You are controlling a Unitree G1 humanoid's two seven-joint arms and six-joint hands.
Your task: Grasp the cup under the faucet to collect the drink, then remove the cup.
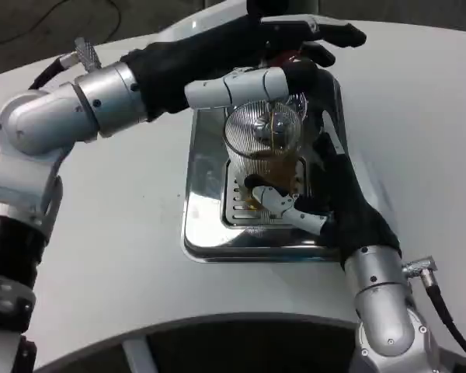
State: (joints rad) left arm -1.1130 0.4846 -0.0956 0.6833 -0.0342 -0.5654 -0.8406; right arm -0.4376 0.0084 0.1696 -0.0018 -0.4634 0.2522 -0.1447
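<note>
Cup (262, 140): clear, ribbed, held in the air above the slotted grate of a shiny metal drip tray (206, 194). Amber drink fills its lower part; a thin stream of the same colour runs down into it from above.

Right hand (322, 198): wrapped round the cup from the right side, white-and-black fingers (276, 198) curled across the lower front of the cup, dark palm against its right wall. Gripping the cup.

Left hand (252, 66): reaches in from the left, above and behind the cup. One white finger (237, 87) lies across just over the cup's rim; the dark upper fingers are over the dispenser part above the cup, where a bit of red shows. The faucet itself is mostly hidden by this hand, so whether and how the fingers hold it cannot be read.

Drip tray: rectangular, reflective, sits flat on the white tabletop (116, 256). Both silver forearms come in over the tabletop; a black cable trails from each wrist. Dark floor shows beyond the tabletop's far edge.
</note>
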